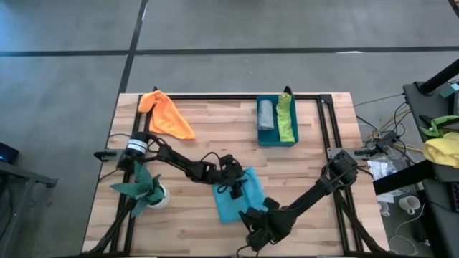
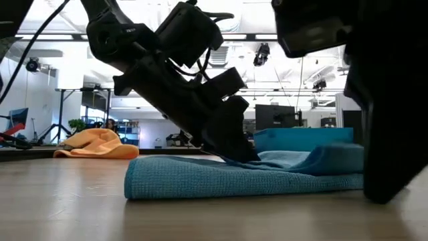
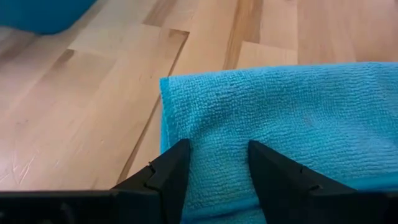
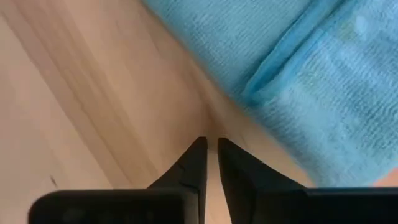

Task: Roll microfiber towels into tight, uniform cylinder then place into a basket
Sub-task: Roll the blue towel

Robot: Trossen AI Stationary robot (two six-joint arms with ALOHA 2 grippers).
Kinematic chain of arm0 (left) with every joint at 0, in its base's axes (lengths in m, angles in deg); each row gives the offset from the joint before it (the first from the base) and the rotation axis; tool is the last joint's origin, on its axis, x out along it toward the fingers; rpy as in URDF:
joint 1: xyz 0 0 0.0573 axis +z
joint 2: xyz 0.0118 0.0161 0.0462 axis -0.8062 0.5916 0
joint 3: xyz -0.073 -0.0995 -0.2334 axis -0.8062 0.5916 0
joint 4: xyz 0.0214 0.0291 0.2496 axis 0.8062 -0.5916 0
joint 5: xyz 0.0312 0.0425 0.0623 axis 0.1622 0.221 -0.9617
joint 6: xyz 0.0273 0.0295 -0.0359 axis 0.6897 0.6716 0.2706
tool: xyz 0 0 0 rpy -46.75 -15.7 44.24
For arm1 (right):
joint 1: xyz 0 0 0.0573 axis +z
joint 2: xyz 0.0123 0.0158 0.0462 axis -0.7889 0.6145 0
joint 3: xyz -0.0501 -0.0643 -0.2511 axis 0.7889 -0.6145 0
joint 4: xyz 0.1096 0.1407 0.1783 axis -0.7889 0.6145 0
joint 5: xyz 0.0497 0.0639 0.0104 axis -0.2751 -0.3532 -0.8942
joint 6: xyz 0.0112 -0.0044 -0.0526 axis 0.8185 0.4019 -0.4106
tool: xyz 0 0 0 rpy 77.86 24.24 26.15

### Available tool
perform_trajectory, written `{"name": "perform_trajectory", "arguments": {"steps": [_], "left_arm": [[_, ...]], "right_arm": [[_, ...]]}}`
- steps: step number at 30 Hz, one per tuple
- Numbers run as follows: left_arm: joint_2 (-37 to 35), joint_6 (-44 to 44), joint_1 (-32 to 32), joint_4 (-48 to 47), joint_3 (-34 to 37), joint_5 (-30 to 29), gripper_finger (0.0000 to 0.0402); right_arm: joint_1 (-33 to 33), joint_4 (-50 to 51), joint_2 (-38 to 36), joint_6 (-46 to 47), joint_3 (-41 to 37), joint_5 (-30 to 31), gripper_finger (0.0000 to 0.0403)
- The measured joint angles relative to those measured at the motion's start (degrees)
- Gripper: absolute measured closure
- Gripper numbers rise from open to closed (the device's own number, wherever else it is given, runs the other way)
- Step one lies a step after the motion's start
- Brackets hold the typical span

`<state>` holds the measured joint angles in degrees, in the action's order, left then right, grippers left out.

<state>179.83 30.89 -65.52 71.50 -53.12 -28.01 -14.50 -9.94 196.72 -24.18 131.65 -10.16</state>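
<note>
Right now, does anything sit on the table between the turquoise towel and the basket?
Nothing visible does: bare wood lies between the turquoise towel and the basket, which already holds a grey and a lime green towel.

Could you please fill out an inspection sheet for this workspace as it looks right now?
Surface: wooden table, bare planks between items.
Job's things: turquoise towel lies flat near the front; orange towel crumpled at the far left corner; grey towel and lime green towel rolled inside the basket.
Clutter: plant in white pot at the left front.
Grippers: left end effector open, fingers resting on the turquoise towel; right end effector nearly shut over bare wood beside the towel, holding nothing.
Cables: loose wires off the table's right edge.
Surroundings: yellow and green cloth heap at right; mugs on the floor.
</note>
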Motion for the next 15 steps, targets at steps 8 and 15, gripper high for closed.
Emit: {"name": "perform_trajectory", "arguments": {"steps": [8,15], "left_arm": [[-5.18,4.09,-0.34,-3.68,0.37,1.64,0.0249],[-16.18,4.19,-1.47,-16.10,0.77,0.90,0.0249]], "right_arm": [[-0.09,0.68,-3.94,1.02,0.74,3.18,0.0360],[-1.53,0.34,-6.28,-0.58,0.81,13.27,0.0270]]}}
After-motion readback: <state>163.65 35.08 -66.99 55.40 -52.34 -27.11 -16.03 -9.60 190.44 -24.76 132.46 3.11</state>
